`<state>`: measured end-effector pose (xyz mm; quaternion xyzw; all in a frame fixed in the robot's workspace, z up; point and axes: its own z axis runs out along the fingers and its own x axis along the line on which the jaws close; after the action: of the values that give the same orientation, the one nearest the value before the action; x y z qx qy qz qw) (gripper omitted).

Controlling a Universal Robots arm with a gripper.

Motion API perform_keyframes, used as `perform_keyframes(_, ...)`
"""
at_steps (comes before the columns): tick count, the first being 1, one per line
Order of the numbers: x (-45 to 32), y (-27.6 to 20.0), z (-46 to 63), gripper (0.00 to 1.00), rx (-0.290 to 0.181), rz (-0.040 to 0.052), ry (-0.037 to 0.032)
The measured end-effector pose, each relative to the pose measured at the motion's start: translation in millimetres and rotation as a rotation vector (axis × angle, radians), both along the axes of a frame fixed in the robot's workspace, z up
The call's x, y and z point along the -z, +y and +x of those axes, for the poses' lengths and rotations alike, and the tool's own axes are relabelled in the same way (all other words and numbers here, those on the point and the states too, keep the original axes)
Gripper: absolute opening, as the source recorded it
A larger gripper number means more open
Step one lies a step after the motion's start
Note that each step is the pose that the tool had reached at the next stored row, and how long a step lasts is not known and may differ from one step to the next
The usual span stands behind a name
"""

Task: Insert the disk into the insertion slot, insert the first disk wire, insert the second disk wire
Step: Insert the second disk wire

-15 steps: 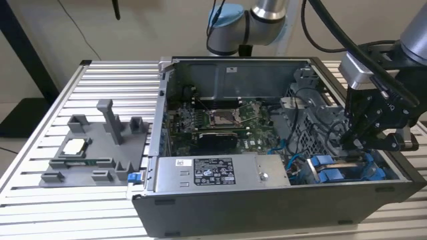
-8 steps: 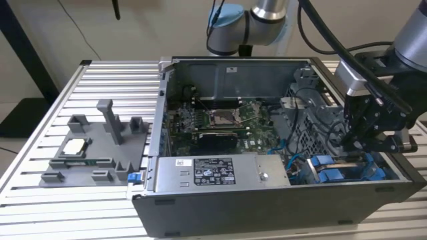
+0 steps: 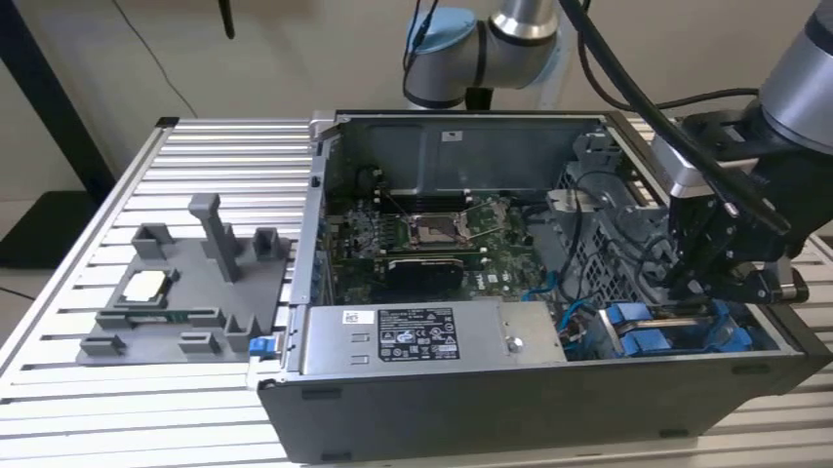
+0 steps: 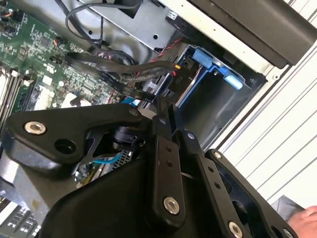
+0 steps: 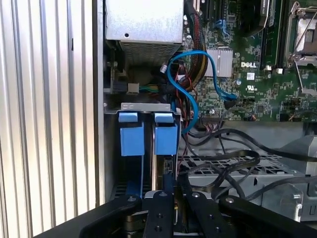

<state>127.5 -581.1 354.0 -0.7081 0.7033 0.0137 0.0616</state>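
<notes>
The tool [image 3: 688, 292] is reaching down into the open computer case [image 3: 521, 409], its fingers closed on the end of a black cable. The disk is standing in the insertion slot [image 5: 130, 148].

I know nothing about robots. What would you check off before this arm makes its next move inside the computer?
1. Gripper at the work spot: ok. The gripper is down inside the open case, at the insertion slot.
2. Disk seated: cannot tell. Two blue carriers stand in the slot, and the gripper covers part of them.
3. Cables clear: cannot tell. Black cables and a blue cable run close beside the slot.
4. Case steady: ok. It lies flat on the slatted table.
5. Fixture tray out of the way: ok. It sits outside the case, on the exterior view's left.
</notes>
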Motion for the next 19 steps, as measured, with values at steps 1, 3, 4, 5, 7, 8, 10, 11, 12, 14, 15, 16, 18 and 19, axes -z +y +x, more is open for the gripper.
perform_keyframes(1,0.4,0.0,-0.1,0.16,0.000,-0.0002,-0.0007)
perform_keyframes(3,1.4,0.0,-0.4,0.16,0.000,0.0000,-0.0019)
perform_keyframes(4,1.9,0.0,-0.4,0.16,0.000,0.0000,-0.0021)
perform_keyframes(5,2.8,0.0,-0.5,0.16,0.000,0.0001,-0.0023)
perform_keyframes(7,4.3,0.0,-0.7,0.16,0.000,0.0000,-0.0028)
perform_keyframes(8,5.0,0.0,-0.6,0.16,0.001,0.0000,-0.0032)
perform_keyframes(10,6.0,0.0,-0.7,0.16,0.002,-0.0001,-0.0036)
perform_keyframes(11,6.3,0.0,-0.7,0.16,0.002,-0.0002,-0.0036)
perform_keyframes(12,6.7,0.0,-0.7,0.16,0.002,-0.0001,-0.0037)
perform_keyframes(14,7.4,0.0,-0.7,0.16,0.003,0.0000,-0.0037)
perform_keyframes(15,7.8,0.0,-0.7,0.16,0.003,0.0000,-0.0037)
perform_keyframes(16,8.2,-0.1,-0.7,0.16,0.003,0.0000,-0.0037)
perform_keyframes(18,9.2,-0.1,-0.6,0.16,0.004,0.0000,-0.0038)
perform_keyframes(19,9.7,-0.1,-0.5,0.16,0.004,-0.0001,-0.0037)
